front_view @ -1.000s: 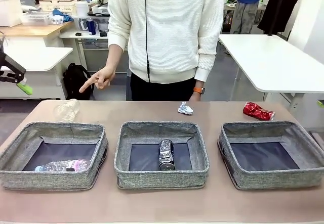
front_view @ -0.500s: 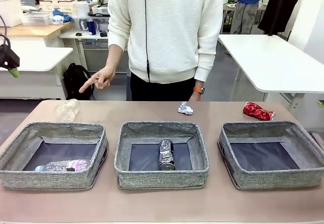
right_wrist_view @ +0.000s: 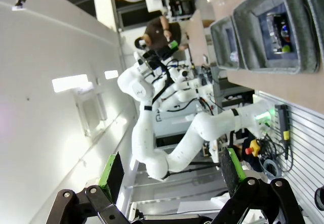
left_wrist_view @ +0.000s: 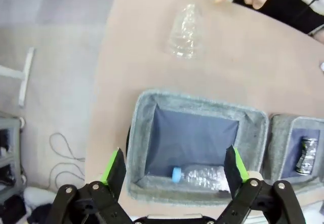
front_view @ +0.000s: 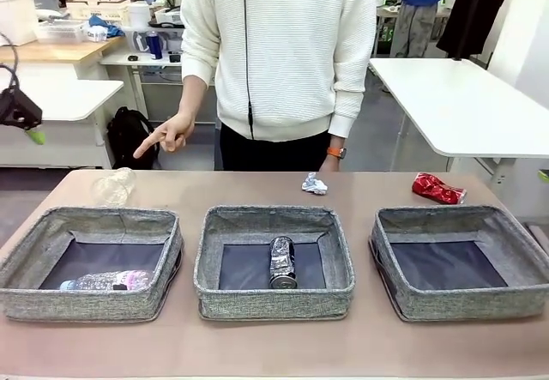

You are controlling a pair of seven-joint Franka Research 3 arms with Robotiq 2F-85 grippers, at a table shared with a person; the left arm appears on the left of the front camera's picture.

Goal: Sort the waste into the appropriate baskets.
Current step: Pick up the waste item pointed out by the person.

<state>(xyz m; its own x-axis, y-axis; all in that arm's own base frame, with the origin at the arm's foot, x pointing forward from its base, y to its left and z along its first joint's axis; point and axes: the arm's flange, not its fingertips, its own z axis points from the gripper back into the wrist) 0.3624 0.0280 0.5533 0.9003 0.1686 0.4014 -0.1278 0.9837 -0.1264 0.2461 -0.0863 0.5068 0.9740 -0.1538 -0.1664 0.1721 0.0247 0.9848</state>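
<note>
left gripper nudged at frame edge, waste part sorted

left gripper (front_view: 31,128) has shifted slightly up and left at the front view's left edge since half a second ago, off to the side of the table (front_view: 274,350); waste, baskets and the person's hand (front_view: 167,135) lie as before; left fingers stand wide apart with nothing between them, hanging high over the left basket (left_wrist_view: 139,133) in the wrist view; right gripper (right_wrist_view: 172,169) also spread wide, holding nothing, aimed away toward the lab wall; bottle (front_view: 107,281) lies in the left basket along its near wall; dark can (front_view: 282,262) lies lengthwise in the middle basket (front_view: 274,304); right basket (front_view: 463,305) shows its dark bottom; cup (front_view: 113,187) lies on its side on the table beyond the left basket's far wall; hand points a finger toward the cup; wad (front_view: 314,183) sits on the table beyond the middle basket; red can (front_view: 437,189) lies on the table beyond the right basket.
</note>
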